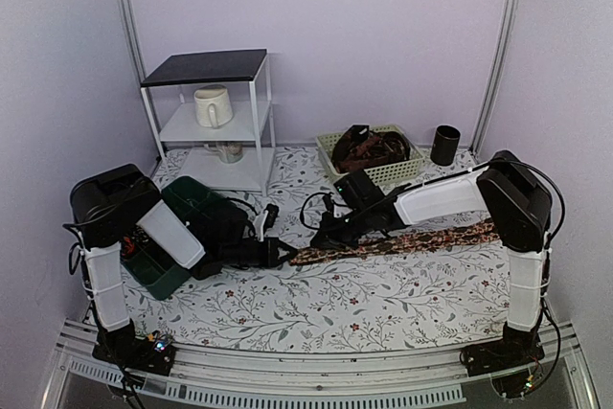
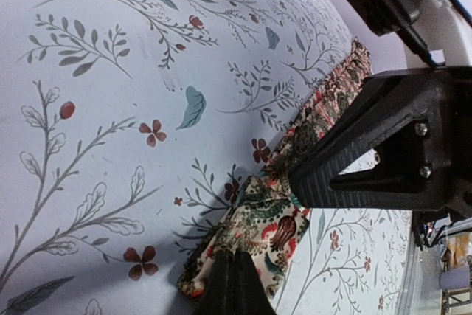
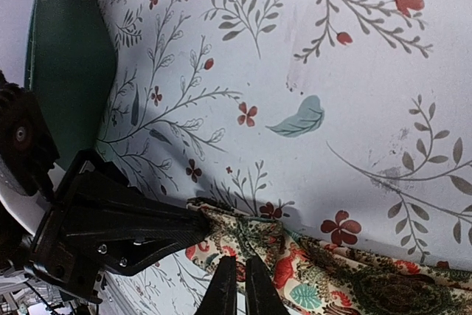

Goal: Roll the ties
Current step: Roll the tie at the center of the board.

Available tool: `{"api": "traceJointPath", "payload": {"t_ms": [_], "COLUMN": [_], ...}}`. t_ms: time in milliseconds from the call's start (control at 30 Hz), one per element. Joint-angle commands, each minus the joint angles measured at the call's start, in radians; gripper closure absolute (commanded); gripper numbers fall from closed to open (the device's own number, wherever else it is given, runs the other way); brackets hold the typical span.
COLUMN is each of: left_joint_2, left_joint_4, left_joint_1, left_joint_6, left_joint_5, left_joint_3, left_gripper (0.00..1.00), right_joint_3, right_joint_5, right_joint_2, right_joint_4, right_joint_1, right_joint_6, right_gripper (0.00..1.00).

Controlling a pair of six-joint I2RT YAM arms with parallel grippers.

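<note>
Tie (image 1: 412, 238) lies stretched across the worktop (image 1: 383, 304); left claw (image 1: 285, 254) is closed on its tip, right claw (image 1: 326, 235) clamped on the fabric just beside; we should turn that tip over tightly, keeping the edges square.

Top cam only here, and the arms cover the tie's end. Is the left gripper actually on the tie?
Observer: Yes. In the left wrist view the left gripper is shut on the very end of the tie.
Operator: And the right one?
Observer: The right gripper is pinched on the same tie just beside it, jaws nearly together.
Operator: Is it lying flat there?
Observer: No, it is bunched and wrinkled between the two grippers, with no coil formed yet.
</note>
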Motion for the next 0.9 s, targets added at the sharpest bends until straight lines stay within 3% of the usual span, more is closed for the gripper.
{"api": "traceJointPath", "payload": {"t_ms": [0,300,600,867], "left_joint_2": [0.007,-0.06,-0.175,-0.078], "left_joint_4": [-0.128,-0.13,-0.296,-0.235], "left_joint_1": [0.009,0.008,0.02,0.005], "left_joint_6": [-0.003,-0.008,0.053,0.032], "left_joint_5": [-0.033,-0.043,-0.183,-0.07], "left_joint_3": [-0.016,-0.031,-0.083,-0.059], "left_gripper": [1.0,1.0,1.0,1.0], "right_joint_3": [0.015,0.033,0.023,0.014], "right_joint_5": [-0.01,0.002,0.027,0.036], "right_joint_2": [0.059,0.106,0.094,0.09], "right_joint_4": [-0.016,-0.07,-0.087,-0.075], "right_joint_1": [0.01,0.014,0.013,0.012], "right_joint_6": [-0.008,-0.021,-0.026,-0.02], "right_gripper": [0.93,0.96,0.97,0.97]}}
